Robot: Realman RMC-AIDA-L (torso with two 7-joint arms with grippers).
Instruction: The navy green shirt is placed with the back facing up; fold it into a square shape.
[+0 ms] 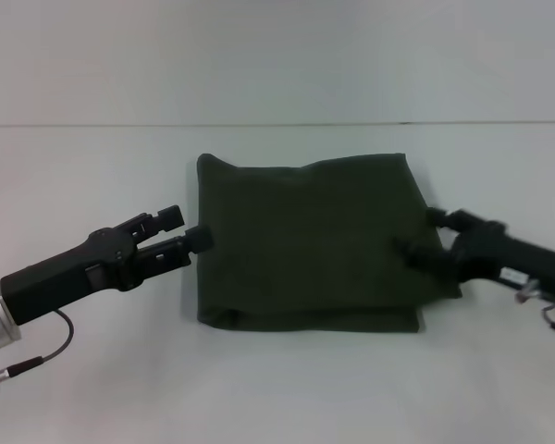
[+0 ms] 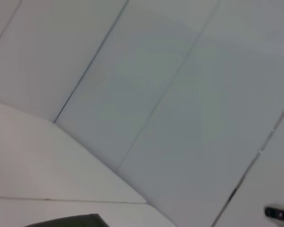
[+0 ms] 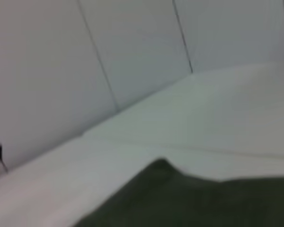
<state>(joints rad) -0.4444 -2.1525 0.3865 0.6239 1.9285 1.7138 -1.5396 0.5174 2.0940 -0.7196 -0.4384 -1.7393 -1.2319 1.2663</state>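
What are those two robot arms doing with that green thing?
They are folding a shirt on a white table. It already lies folded into a rough square. The left gripper is open right at the shirt's left edge. The right gripper is open at the shirt's right edge, over the cloth.

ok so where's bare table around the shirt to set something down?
Free: the wide strip of table in front of the navy green shirt, and the band behind it up to the wall seam. Crowded: the left pincer sits open at the shirt's left edge, the right pincer over its right edge.
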